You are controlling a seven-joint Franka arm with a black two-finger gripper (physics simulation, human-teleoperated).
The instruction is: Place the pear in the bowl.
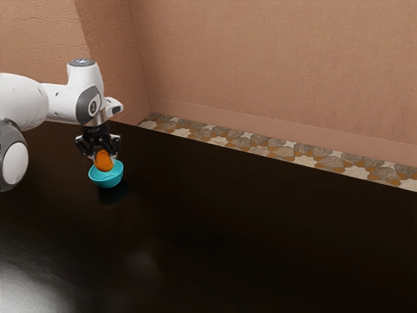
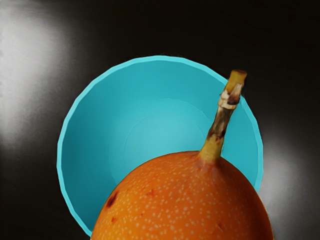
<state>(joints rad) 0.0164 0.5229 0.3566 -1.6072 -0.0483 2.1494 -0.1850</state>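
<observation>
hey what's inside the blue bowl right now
The part of the bowl I can see inside is bare. The pear, held in my gripper over it, covers the rest of the inside, so I can't tell what, if anything, is there.

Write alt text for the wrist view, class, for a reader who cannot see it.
Close up from above, a speckled orange pear covers part of a round turquoise bowl, its long brown stem crossing in front of the bowl's rim. The bowl stands on a dark, glossy table with pale patches of reflected light.
</observation>
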